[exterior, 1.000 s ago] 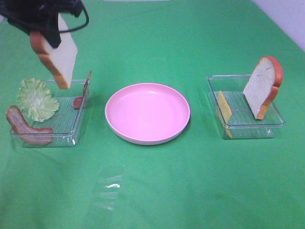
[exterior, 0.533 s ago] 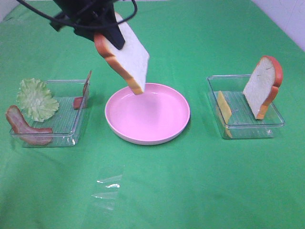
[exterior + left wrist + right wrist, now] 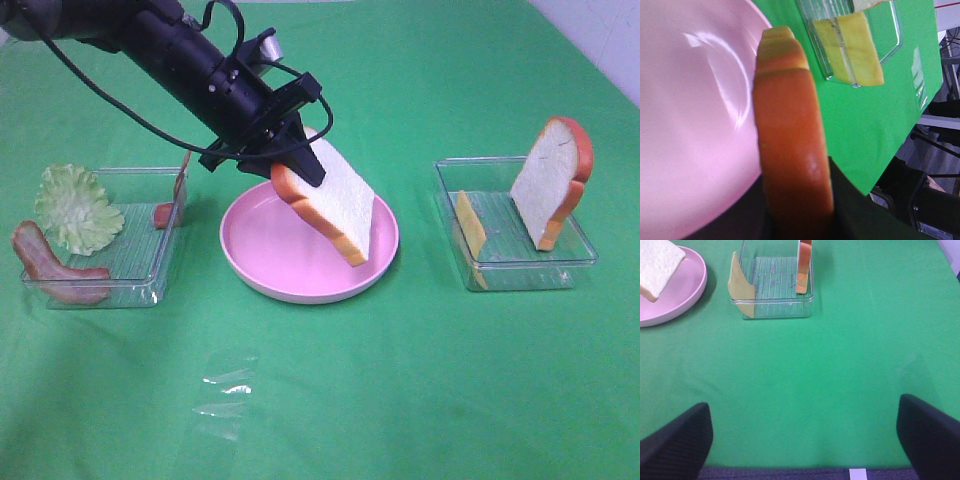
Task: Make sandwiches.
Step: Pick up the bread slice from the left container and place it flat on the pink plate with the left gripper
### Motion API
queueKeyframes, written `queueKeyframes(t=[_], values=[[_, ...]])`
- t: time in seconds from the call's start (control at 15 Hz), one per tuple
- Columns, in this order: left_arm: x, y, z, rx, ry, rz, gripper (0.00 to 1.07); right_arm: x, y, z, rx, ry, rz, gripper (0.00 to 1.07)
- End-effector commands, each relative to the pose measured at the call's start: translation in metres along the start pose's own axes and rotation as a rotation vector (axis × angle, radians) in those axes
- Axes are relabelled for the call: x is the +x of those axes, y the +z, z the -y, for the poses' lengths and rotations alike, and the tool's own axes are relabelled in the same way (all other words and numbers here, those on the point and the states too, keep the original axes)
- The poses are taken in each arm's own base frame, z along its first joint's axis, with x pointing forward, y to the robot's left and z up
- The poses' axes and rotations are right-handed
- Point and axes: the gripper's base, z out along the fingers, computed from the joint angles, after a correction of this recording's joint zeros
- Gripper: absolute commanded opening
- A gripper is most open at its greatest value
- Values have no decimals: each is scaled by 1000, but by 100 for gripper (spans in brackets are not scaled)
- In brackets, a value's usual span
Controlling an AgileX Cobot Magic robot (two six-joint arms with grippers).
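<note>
Carried across from above the left tray, the left gripper (image 3: 298, 172) now hangs over the round pink plastic plate (image 3: 262, 250). It is clamped on the crust edge of a white toy bread slice with orange-brown crust (image 3: 338, 205), which hangs steeply tilted with its low corner close to the rim. Released at this tilt, the slice could topple onto the green desk (image 3: 420, 380). The right gripper (image 3: 802, 440) sits wide open and empty.

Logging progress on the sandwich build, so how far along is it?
Done: nothing is stacked; the pink plate is bare. In hand: the left hand grips a bread slice, tilted above the plate, not yet laid down. Left: lettuce and bacon at the left tray, cheese and the second slice at the right tray, all to be layered.
</note>
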Motion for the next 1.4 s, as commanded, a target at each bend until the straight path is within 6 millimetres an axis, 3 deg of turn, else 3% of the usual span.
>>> queueKeyframes(t=[0.07,0.33,0.87,1.0,1.07,1.13,1.27,1.4], values=[[-4,9,-2,23,-16,38,0,3,-2,0,2,-6,27,96],[-9,9,-3,22,-9,90,0,3,-2,0,2,-6,27,96],[-7,32,-23,28,-60,51,3,3,-2,0,2,-6,27,96],[-7,34,-24,26,-63,49,16,3,-2,0,2,-6,27,96],[-8,34,-24,24,-63,53,28,3,-2,0,2,-6,27,96],[-8,34,-26,6,-60,54,56,3,-2,0,2,-6,27,96],[-11,28,-25,-49,-43,68,83,3,-2,0,2,-6,27,96],[-15,19,-21,-93,-23,66,92,3,-2,0,2,-6,27,96]])
